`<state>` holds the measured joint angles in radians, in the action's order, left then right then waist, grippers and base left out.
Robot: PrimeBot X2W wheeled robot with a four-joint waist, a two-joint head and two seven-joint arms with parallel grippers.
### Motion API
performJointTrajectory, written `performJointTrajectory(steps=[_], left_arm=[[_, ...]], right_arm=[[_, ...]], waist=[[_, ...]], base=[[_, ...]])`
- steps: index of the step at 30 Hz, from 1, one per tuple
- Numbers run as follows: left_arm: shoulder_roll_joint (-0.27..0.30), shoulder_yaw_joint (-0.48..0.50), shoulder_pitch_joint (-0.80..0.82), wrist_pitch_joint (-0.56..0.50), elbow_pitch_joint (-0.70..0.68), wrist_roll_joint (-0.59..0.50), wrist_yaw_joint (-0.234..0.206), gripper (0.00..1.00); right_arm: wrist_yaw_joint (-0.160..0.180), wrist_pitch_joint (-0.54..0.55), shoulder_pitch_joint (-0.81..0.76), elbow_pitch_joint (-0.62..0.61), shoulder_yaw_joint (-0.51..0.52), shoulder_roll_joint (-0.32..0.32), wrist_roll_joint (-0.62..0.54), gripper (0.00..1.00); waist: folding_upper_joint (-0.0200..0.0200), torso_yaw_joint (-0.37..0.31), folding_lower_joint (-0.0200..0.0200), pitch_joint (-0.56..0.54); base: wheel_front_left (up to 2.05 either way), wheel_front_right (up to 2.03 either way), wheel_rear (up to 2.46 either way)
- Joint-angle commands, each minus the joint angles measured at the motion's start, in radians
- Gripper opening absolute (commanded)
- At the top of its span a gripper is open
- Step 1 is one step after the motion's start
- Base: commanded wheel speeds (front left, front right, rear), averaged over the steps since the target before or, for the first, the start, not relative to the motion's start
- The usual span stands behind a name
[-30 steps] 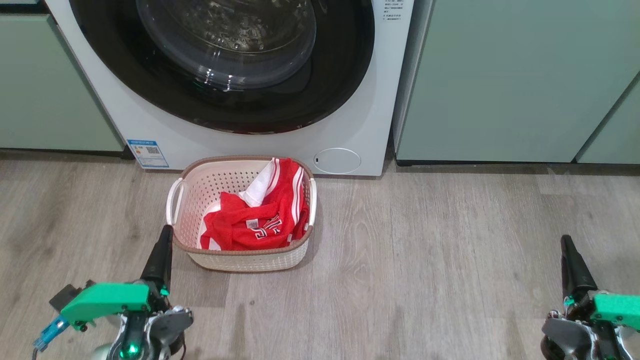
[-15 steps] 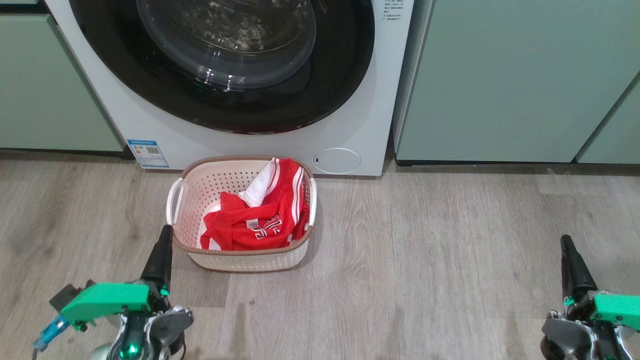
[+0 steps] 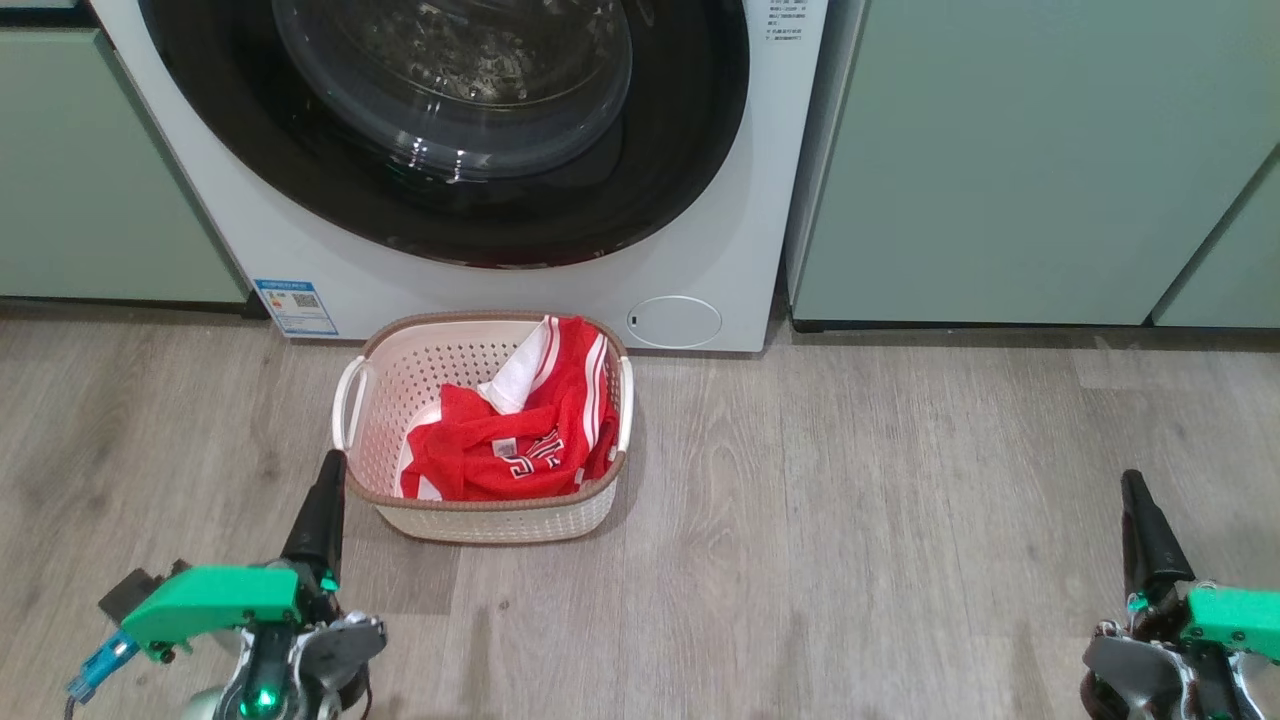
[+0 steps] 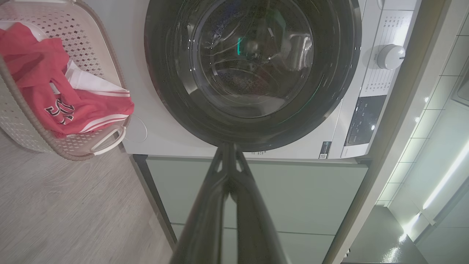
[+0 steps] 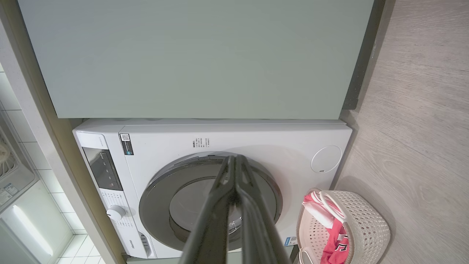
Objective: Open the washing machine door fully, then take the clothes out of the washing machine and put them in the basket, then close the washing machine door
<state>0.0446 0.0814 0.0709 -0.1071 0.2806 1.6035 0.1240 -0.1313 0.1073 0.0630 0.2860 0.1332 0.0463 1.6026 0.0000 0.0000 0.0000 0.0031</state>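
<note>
Door (image 3: pixel 450 120) sits closed flush against the washer (image 3: pixel 745 250) front. The basket (image 3: pixel 480 502) stands on the floor (image 3: pixel 850 520) just in front of the washer, below the door, with the red clothes (image 3: pixel 510 445) heaped inside and draped up its far right wall. Left gripper (image 3: pixel 332 462): 2 fingers pressed together, empty, tip just beside the basket's near left corner; right gripper (image 3: pixel 1132 480): 2 fingers pressed together, empty, over the floor well apart from the basket, in front of the green cabinet (image 3: pixel 1000 150).
</note>
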Motion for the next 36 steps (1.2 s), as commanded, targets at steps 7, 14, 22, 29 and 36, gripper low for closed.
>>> performJointTrajectory(steps=[7,14,22,29,36], left_arm=[[0.006,0.032,0.037,-0.006,-0.036,0.005,0.007,0.00],[0.006,0.032,0.037,-0.006,-0.036,0.005,0.007,0.00],[0.006,0.032,0.037,-0.006,-0.036,0.005,0.007,0.00],[0.006,0.032,0.037,-0.006,-0.036,0.005,0.007,0.00],[0.006,0.032,0.037,-0.006,-0.036,0.005,0.007,0.00]], right_arm=[[0.001,0.006,0.045,-0.041,-0.019,0.004,0.006,0.00],[0.001,0.006,0.045,-0.041,-0.019,0.004,0.006,0.00],[0.001,0.006,0.045,-0.041,-0.019,0.004,0.006,0.00],[0.001,0.006,0.045,-0.041,-0.019,0.004,0.006,0.00],[0.001,0.006,0.045,-0.041,-0.019,0.004,0.006,0.00]], waist=[[0.0000,0.000,0.0000,0.000],[0.0000,0.000,0.0000,0.000],[0.0000,0.000,0.0000,0.000],[0.0000,0.000,0.0000,0.000],[0.0000,0.000,0.0000,0.000]], base=[[0.00,0.00,0.00],[0.00,0.00,0.00],[0.00,0.00,0.00],[0.00,0.00,0.00],[0.00,0.00,0.00]])
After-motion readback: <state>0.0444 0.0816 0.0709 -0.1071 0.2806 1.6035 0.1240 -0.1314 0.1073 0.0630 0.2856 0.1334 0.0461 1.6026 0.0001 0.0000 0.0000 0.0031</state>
